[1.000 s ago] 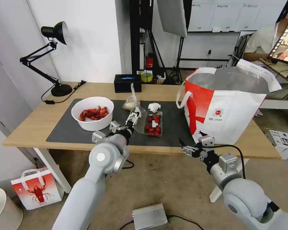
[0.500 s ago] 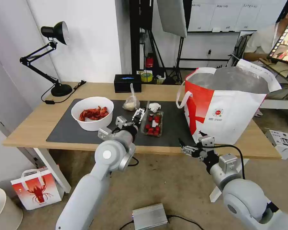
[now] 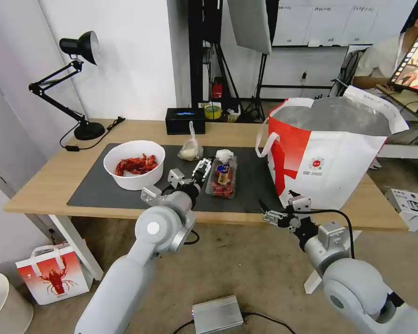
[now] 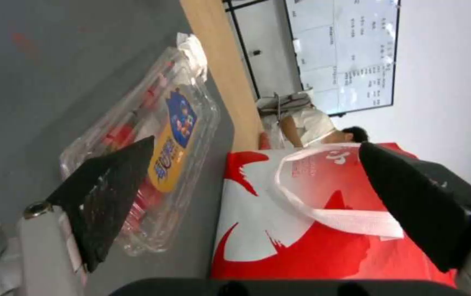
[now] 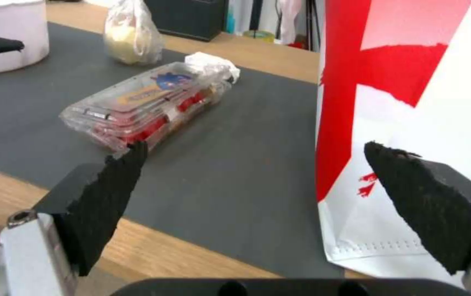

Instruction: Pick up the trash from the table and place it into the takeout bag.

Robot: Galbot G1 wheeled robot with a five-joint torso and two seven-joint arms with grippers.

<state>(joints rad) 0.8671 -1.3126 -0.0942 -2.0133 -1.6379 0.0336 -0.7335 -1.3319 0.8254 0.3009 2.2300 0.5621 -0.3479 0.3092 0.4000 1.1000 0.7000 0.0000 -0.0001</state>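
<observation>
Right pincer (image 3: 270,216) parked wide at the near edge of the light-wood tabletop (image 3: 42,183); left pincer (image 3: 203,168) spread wide just beside the closed clear hinged plastic box of red tomatoes (image 3: 223,176) on the dark grey mat (image 3: 98,190), crumpled white tissue (image 3: 224,155) behind, large white-and-red takeout bag (image 3: 329,153) standing rightward

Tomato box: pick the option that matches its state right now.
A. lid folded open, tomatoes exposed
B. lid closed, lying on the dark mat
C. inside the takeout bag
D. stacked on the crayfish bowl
B: the clear tomato box lies flat on the dark grey mat with its labelled lid shut over the tomatoes, beside the open left gripper and apart from the takeout bag.
</observation>
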